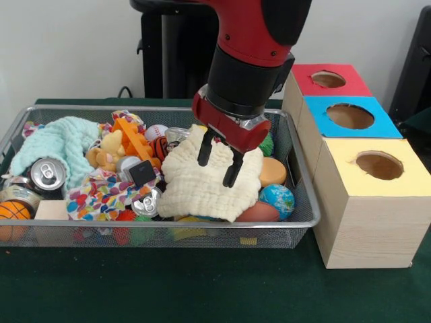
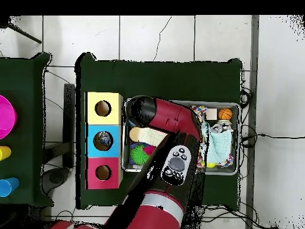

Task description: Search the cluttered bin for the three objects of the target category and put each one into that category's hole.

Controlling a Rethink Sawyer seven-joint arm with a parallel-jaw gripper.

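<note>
Tool (image 1: 220,168) spread over cream cloth (image 1: 202,185); overhead, arm hides it.

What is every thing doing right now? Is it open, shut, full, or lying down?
gripper: open, holding nothing, hanging over the cream cloth.
cream cloth: spread flat over other things.
bin: full of clutter.
silver drink can: lying with its top facing out, tab unpulled.
red box, blue box, yellow box: upright, holes open on top.
globe ball: resting against the bin's wall.
</note>
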